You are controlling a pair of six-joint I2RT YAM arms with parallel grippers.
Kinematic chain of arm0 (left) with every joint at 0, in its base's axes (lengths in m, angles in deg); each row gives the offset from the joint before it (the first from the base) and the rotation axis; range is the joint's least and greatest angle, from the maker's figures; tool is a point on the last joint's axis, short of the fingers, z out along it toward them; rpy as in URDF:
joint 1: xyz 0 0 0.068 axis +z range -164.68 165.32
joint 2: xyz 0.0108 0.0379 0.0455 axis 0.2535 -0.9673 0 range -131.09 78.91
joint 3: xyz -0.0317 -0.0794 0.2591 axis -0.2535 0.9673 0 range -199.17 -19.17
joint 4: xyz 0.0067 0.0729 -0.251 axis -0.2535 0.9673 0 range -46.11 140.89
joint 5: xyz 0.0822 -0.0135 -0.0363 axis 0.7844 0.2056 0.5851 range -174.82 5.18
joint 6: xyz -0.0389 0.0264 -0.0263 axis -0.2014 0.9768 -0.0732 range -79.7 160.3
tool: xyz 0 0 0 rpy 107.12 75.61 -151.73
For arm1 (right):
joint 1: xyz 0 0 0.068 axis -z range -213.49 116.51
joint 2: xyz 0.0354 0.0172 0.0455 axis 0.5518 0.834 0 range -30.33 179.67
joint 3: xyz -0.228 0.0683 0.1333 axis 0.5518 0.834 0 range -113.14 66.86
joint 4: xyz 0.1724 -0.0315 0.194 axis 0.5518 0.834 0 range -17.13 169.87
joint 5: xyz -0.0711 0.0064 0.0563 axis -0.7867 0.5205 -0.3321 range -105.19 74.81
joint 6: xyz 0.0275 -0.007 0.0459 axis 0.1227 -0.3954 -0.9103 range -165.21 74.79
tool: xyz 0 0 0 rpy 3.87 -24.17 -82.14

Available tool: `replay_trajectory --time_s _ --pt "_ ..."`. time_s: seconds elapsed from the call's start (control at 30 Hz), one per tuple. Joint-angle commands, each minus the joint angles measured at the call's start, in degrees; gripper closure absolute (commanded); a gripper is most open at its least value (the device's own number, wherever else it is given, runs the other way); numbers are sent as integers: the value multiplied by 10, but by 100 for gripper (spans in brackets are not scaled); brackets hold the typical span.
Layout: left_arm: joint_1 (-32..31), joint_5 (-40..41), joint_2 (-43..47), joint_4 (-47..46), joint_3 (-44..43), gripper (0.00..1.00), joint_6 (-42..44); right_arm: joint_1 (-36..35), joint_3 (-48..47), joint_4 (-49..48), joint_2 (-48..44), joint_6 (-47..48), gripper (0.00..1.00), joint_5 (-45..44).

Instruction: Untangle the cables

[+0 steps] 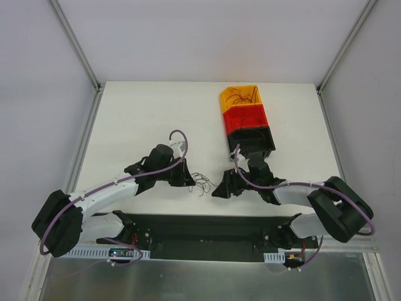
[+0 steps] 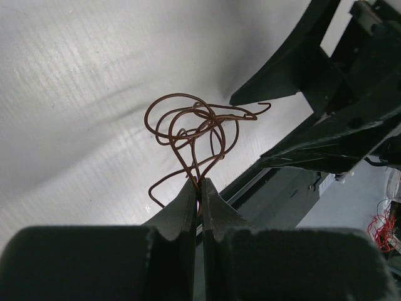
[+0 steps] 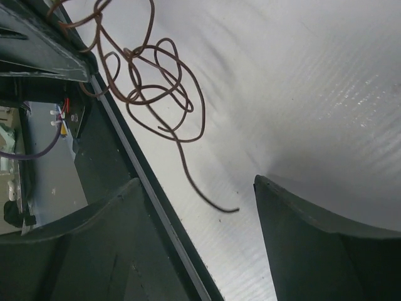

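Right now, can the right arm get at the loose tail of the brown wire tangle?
Probably yes: the right gripper is open and the tail sits just ahead, nothing between.

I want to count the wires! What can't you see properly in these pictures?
Top view: the wire tangle is too small to count strands.
Left wrist view: the shut left gripper hides the part of the wire it pinches.
Right wrist view: the picture's top edge cuts off the tangle.

white table (image 1: pixel 138 125) carries orange, red, black bins (image 1: pixel 246 118).
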Motion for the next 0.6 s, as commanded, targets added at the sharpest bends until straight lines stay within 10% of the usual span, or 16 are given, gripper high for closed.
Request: replay_trajectory --time_s 0.0,0.23,0.37,0.57 --pt "-6 -29 16 -50 16 100 14 -20 -39 -77 50 16 29 17" --pt "-5 -33 32 -46 25 100 27 -44 -57 -75 56 31 54 -1" --pt "-5 -16 41 -22 16 100 36 -44 -45 -24 11 56 100 -68" --pt "-4 170 106 109 -29 100 38 -44 10 119 -207 67 100 -307"
